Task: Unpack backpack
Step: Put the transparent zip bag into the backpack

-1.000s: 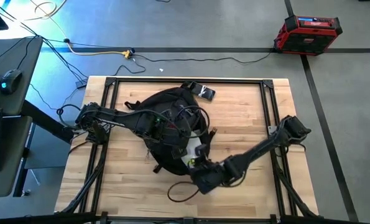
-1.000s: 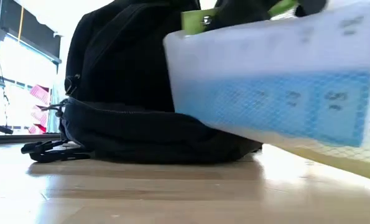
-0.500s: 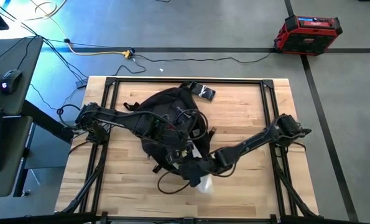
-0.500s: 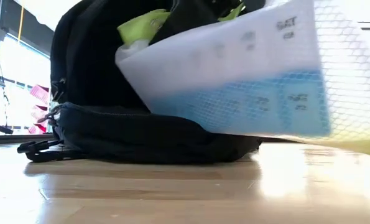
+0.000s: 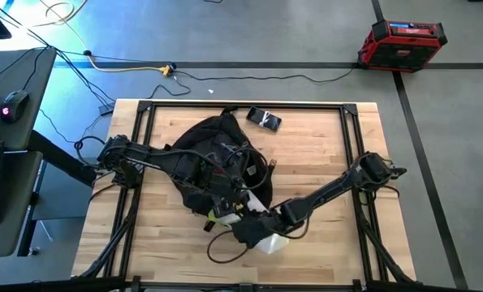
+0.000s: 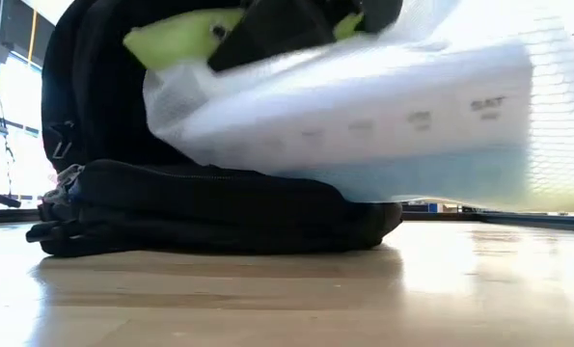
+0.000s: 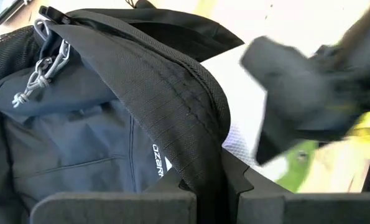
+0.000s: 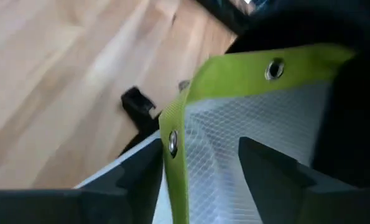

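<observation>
The black backpack (image 5: 209, 154) lies on its back on the wooden table (image 5: 322, 162), its mouth toward the near edge. My left gripper (image 5: 229, 199) is shut on it at the mouth. A white mesh pouch (image 5: 271, 242) with a lime-green border (image 8: 234, 71) and a pill box marked with weekdays (image 6: 393, 145) hangs out past the mouth, tilted above the tabletop in the low view. My right gripper (image 5: 243, 231) is over the pouch's green end. Its fingers stand apart in the right wrist view, with the border between them. My left gripper pinches the black rim band (image 7: 200, 168) of the backpack's mouth between its two fingers, slanting down from above. The band runs up from the fingers and is held raised beside the grey outer front pocket. My right gripper has the pouch's green border (image 8: 175, 155) between its parted fingers; I cannot tell whether either finger touches it.
A small black device (image 5: 265, 119) lies near the table's far edge, clear of the backpack. A dark cord loops on the wood (image 5: 225, 253) near the front edge. Black frame rails (image 5: 351, 146) run along the table's sides. Bare wood lies to the right.
My right gripper has drawn the mesh pouch out of the backpack's mouth, toward the table's near-left. The pouch has come out from over the backpack and its far end has tipped. The backpack has slid toward the near-left, uncovering the small black device.
</observation>
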Robot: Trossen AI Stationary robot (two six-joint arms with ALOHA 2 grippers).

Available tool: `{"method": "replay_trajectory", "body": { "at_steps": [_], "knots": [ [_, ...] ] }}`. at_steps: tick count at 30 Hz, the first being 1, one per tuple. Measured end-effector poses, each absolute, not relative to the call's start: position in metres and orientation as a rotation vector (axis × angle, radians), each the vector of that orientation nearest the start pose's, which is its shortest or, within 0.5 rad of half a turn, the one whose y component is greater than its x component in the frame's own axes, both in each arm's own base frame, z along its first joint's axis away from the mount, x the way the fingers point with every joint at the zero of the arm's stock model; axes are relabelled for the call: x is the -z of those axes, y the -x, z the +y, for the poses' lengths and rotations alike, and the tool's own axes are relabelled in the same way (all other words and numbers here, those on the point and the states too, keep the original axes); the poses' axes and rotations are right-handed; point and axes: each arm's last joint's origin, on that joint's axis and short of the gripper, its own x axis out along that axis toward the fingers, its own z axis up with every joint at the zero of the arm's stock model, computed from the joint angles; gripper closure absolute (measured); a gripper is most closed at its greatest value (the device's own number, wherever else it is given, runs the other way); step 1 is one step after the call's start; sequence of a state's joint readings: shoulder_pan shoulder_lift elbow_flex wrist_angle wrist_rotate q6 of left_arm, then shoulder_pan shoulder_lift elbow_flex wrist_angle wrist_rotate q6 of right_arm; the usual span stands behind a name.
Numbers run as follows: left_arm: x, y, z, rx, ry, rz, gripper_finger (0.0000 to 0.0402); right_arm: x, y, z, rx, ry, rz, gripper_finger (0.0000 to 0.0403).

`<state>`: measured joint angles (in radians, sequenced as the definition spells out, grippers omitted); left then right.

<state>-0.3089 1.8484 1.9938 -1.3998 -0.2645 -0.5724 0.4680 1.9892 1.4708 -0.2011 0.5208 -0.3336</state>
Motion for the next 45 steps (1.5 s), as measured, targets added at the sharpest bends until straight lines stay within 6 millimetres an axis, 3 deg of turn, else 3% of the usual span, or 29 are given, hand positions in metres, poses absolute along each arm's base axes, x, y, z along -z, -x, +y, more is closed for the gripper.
{"method": "replay_trajectory", "body": {
  "at_steps": [9,15,19,22,26,34,39,45],
  "knots": [
    [-0.361,-0.341,-0.103,-0.299,0.142,1.155,0.0402,-0.244,-0.366,0.240,-0.125,0.731,0.467,0.0183],
    [-0.361,-0.341,-0.103,-0.301,0.140,1.153,0.0402,-0.262,-0.328,0.274,-0.156,0.662,0.426,0.0183],
    [-0.361,-0.341,-0.103,-0.302,0.137,1.154,0.0402,-0.257,-0.299,0.293,-0.259,0.594,0.511,0.0183],
    [-0.361,-0.341,-0.103,-0.303,0.130,1.153,0.0402,-0.246,-0.288,0.296,-0.354,0.434,0.668,0.0187],
    [-0.361,-0.341,-0.102,-0.309,0.108,1.148,0.0402,-0.226,-0.291,0.292,-0.405,0.258,0.859,0.0207],
    [-0.361,-0.342,-0.099,-0.308,0.082,1.151,0.0402,-0.184,-0.337,0.254,-0.321,0.309,0.977,0.0253],
    [-0.361,-0.342,-0.099,-0.305,0.076,1.150,0.0402,-0.178,-0.377,0.208,-0.096,0.115,0.936,0.0280],
    [-0.361,-0.342,-0.100,-0.314,0.100,1.141,0.0402,-0.180,-0.399,0.173,0.030,0.156,0.868,0.0311]
  ]
}}
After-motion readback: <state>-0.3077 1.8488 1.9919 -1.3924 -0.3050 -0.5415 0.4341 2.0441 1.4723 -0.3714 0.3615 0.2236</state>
